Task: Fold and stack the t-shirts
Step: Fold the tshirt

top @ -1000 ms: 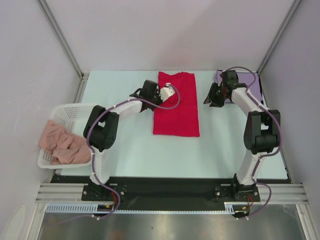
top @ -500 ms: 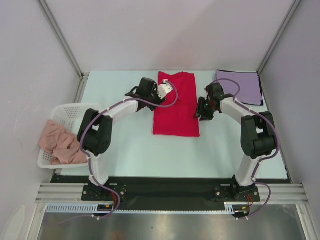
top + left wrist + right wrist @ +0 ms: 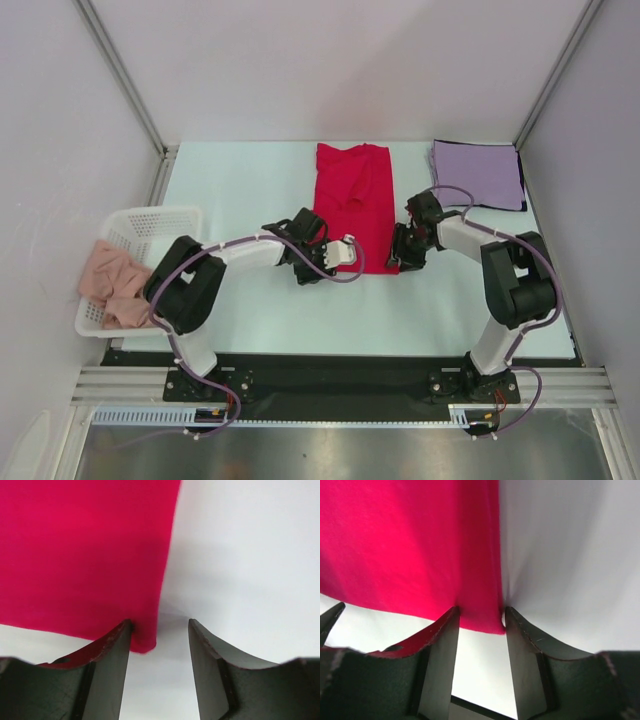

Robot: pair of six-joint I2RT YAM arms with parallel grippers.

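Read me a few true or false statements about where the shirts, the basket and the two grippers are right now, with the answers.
1. The red t-shirt lies in the middle of the table. True.
2. The lavender t-shirt is stacked on the red one. False: it lies apart, at the far right corner.
3. The left gripper and right gripper are each at a near corner of the red t-shirt. True.
4. The basket is empty. False: it holds pinkish cloth.
5. The left gripper is clamped shut. False: its jaws stand open.
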